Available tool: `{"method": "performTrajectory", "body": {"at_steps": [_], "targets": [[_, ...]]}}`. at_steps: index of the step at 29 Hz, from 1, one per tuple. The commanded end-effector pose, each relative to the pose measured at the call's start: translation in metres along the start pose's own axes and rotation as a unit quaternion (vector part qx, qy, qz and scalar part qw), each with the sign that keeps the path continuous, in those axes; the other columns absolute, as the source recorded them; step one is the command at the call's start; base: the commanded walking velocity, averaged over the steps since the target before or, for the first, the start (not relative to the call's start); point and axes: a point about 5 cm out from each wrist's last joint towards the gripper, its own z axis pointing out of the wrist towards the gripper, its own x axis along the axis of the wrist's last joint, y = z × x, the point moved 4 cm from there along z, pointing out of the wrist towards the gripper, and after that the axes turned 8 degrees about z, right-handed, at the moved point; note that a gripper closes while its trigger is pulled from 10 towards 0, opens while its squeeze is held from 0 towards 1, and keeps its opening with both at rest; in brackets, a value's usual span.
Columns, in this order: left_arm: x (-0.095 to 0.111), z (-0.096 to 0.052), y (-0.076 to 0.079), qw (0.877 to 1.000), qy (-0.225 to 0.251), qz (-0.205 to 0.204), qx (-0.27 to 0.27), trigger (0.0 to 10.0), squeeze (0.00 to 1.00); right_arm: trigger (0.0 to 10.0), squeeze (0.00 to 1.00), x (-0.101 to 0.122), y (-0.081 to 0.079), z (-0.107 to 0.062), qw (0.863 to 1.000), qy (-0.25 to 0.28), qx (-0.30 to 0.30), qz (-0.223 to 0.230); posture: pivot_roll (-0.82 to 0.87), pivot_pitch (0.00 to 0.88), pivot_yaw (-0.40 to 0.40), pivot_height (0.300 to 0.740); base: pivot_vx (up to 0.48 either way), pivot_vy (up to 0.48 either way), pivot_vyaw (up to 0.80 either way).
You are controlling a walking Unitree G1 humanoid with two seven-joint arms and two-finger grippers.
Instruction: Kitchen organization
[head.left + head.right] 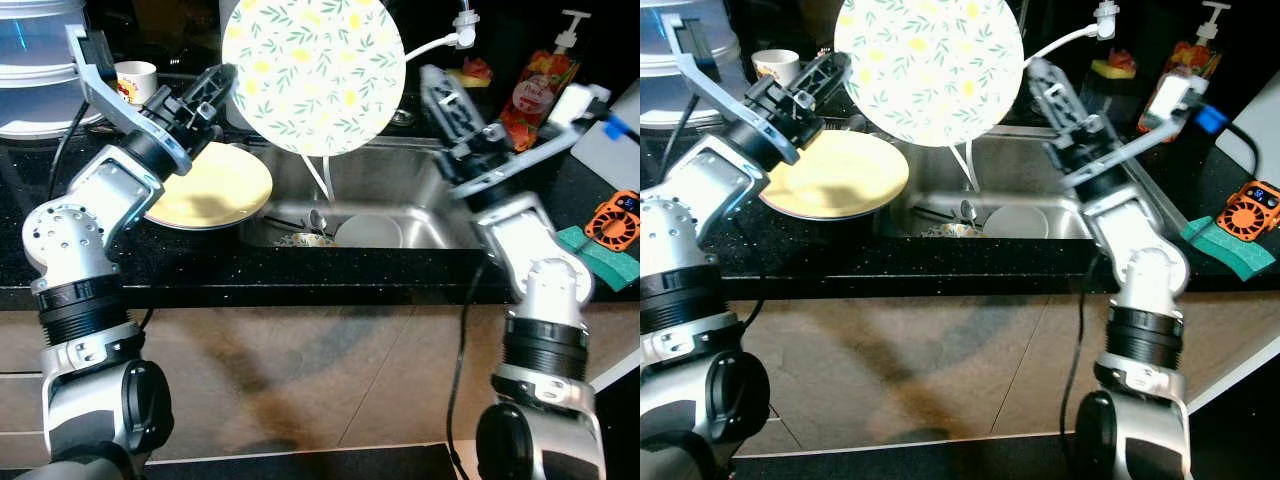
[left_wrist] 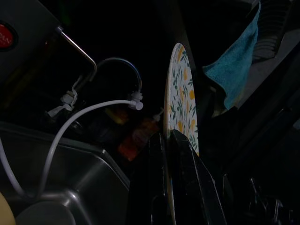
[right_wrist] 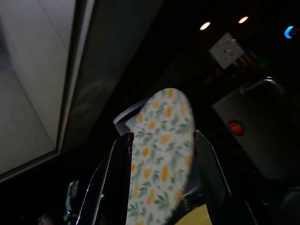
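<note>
Your left tool [image 1: 222,82] is clamped on the left rim of the floral plate [image 1: 313,75]; in the left wrist view both black fingers [image 2: 185,173] close on the plate's edge, which rises edge-on straight out from the tips; so the grip is on the rim only, plate face toward the head camera, held upright above the sink [image 1: 440,222].

Your right tool [image 1: 435,85] sits just beside the plate's right rim, fingers spread wide; in the right wrist view the plate [image 3: 161,154] shows between the two fingers [image 3: 117,173], but I can't tell if either pad touches it; treat it as not gripping.

Key relation: the plate spans between your two tools, left one carries it, right one is level with the opposite rim and near enough to take over.

Outward from there: yellow plate [image 1: 210,185] lies flat on the desk [image 1: 200,265] to the left of the sink, directly below your left wrist; a white bowl [image 1: 368,232] and cutlery sit in the basin; soap bottle [image 1: 535,95] and green sponge [image 1: 598,258] are to the right.

My read: stacking goes left and down onto the yellow plate; tilt flat first.
</note>
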Motion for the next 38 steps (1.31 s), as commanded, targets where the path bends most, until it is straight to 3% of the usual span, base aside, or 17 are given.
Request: {"method": "performTrajectory", "body": {"at_steps": [1,18,25,27,29,37,38], "targets": [[0.004,0.005,0.009,1.0,0.006,0.003,-0.016,10.0,0.0,10.0,0.0,-0.008,-0.002,-0.001,1.0,-0.014,0.001,0.001,0.1,0.0,-0.068,0.74,0.0,0.0,0.0],[-0.014,0.014,0.039,0.996,-0.012,-0.026,-0.079,10.0,0.0,10.0,0.0,-0.04,0.002,0.007,0.998,-0.056,-0.007,0.019,0.1,0.0,-0.069,0.74,0.0,0.0,0.0],[-0.026,0.017,0.041,0.996,-0.033,-0.028,-0.082,10.0,0.0,10.0,0.0,-0.043,0.0,0.009,0.998,-0.057,-0.004,0.019,0.1,0.0,-0.066,0.74,0.0,0.0,0.0],[-0.038,0.017,0.04,0.996,-0.053,-0.02,-0.075,10.0,0.0,0.0,0.0,-0.043,-0.003,0.01,0.998,-0.053,0.001,0.015,0.1,0.0,-0.065,0.74,0.0,0.0,0.0],[-0.038,0.017,0.04,0.996,-0.053,-0.02,-0.075,10.0,0.0,0.0,0.0,-0.043,-0.003,0.01,0.998,-0.053,0.001,0.015,0.1,0.0,-0.065,0.74,0.0,0.0,0.0],[-0.047,0.017,0.03,0.996,-0.061,0.053,-0.033,10.0,0.0,0.0,0.0,-0.037,-0.004,0.011,0.999,-0.034,0.004,0.015,0.11,0.0,-0.069,0.74,0.0,0.0,0.0],[-0.049,0.018,0.023,0.996,-0.063,0.069,-0.01,10.0,0.7,0.0,0.0,-0.036,-0.003,0.011,0.999,-0.031,0.001,0.015,0.11,0.0,-0.071,0.74,0.0,0.0,0.0]]}}
